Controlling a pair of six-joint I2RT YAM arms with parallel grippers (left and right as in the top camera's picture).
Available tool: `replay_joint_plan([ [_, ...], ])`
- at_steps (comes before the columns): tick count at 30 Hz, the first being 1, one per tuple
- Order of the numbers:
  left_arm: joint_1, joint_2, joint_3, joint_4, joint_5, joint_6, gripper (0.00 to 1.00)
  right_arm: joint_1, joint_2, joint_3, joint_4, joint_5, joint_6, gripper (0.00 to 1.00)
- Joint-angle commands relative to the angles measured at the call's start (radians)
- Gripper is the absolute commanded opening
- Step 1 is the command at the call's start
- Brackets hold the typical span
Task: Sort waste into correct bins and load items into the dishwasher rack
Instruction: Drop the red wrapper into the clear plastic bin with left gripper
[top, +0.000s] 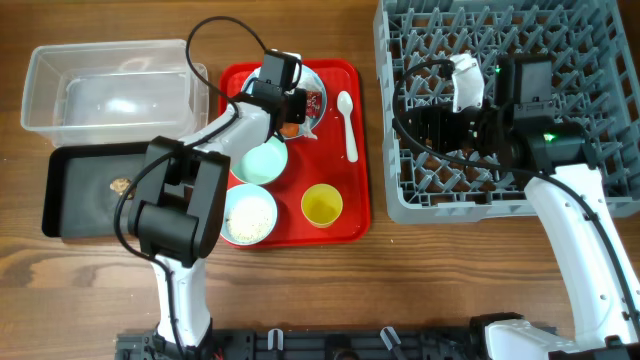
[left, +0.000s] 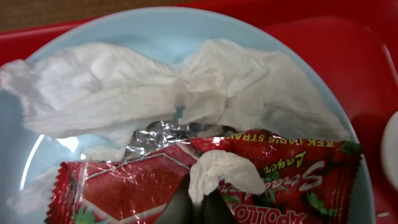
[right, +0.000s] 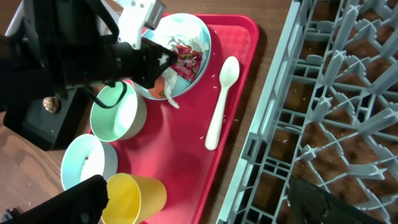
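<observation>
White paper (left: 112, 93) behind red wrapper (left: 124, 186), blue plate (left: 155, 25)

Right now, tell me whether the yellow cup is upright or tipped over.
Upright: the yellow cup stands on the red tray, its round mouth facing straight up.

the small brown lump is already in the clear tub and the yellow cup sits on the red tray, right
No: the overhead view shows the small brown lump in the black tray, not the clear tub. The yellow cup does sit on the red tray.
</observation>
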Motion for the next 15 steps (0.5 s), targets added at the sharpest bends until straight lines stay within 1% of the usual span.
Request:
replay_joint_plan([
  [1, 0.055, -0.213, 0.044, -0.040, 0.010, -0.137, 0.04, 0.002, 0.002, 0.016, 0.002, 0.005, -0.014, 0.95],
  [5, 0.164, -0.451, 0.044, -0.206, 0.009, -0.151, 0.04, 0.002, 0.002, 0.016, 0.002, 0.005, -0.014, 0.95],
  [7, 0.250, -0.497, 0.044, -0.252, 0.004, -0.150, 0.04, 0.002, 0.002, 0.016, 0.002, 0.005, -0.013, 0.95],
  [8, 0.307, -0.498, 0.044, -0.260, -0.003, -0.150, 0.04, 0.002, 0.002, 0.016, 0.002, 0.005, -0.013, 0.95],
  [11, 0.471, -0.448, 0.043, -0.265, -0.093, -0.151, 0.04, 0.002, 0.002, 0.016, 0.000, 0.005, -0.013, 0.95],
  [13, 0.586, -0.387, 0.043, -0.240, -0.096, -0.156, 0.04, 0.002, 0.002, 0.016, -0.006, 0.005, -0.013, 0.95],
  [14, 0.630, -0.357, 0.043, -0.223, -0.095, -0.182, 0.04, 0.002, 0.002, 0.016, -0.006, 0.005, -0.013, 0.95],
  [15, 0.668, -0.326, 0.043, -0.214, -0.095, -0.204, 0.11, 0.002, 0.002, 0.016, -0.006, 0.005, -0.013, 0.95],
])
